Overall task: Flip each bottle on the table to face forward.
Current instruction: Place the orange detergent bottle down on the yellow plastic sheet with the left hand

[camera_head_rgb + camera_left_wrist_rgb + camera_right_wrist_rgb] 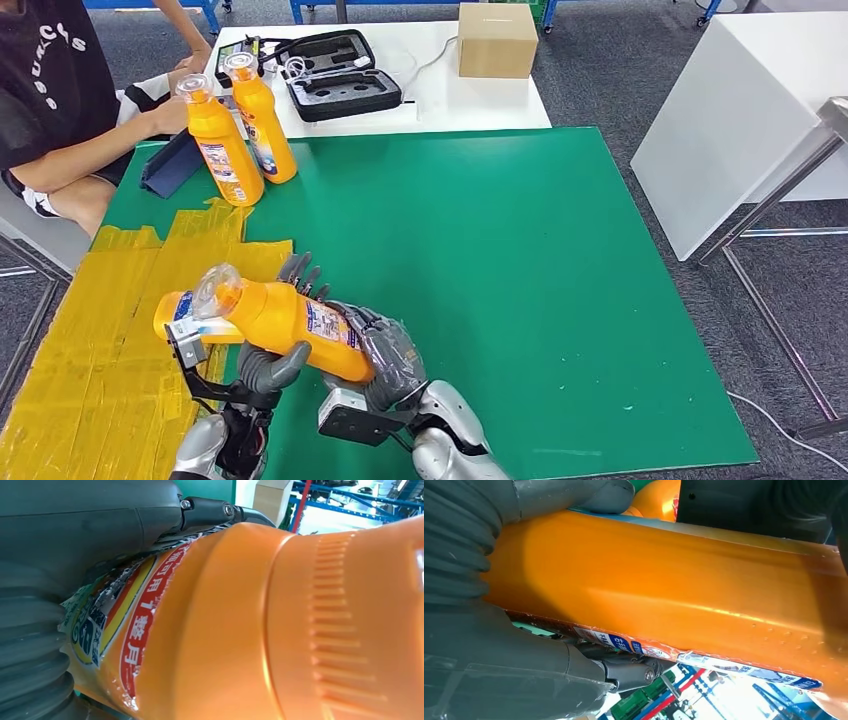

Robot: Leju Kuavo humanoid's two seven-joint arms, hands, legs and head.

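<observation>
An orange bottle [285, 320] with a clear cap hangs tilted on its side above the near left of the green mat [500, 280], cap to the left. My left hand [268, 368] is open around it near the neck, fingers stretched out behind it. My right hand [388, 352] holds its base end. Up close, the bottle [260, 630] and its torn label lie against my left hand [75, 530]. The right wrist view has the bottle's side [664, 590] pressed in my right hand [499, 670]. Two more orange bottles [222, 145] [264, 122] stand upright at the mat's far left.
A person [60, 100] sits at the far left, one arm resting beside the standing bottles. Yellow tape [90, 330] covers the near left of the table. A dark blue folder [165, 165] lies at the mat's corner. Behind stand an open black case [340, 75] and a cardboard box [497, 40].
</observation>
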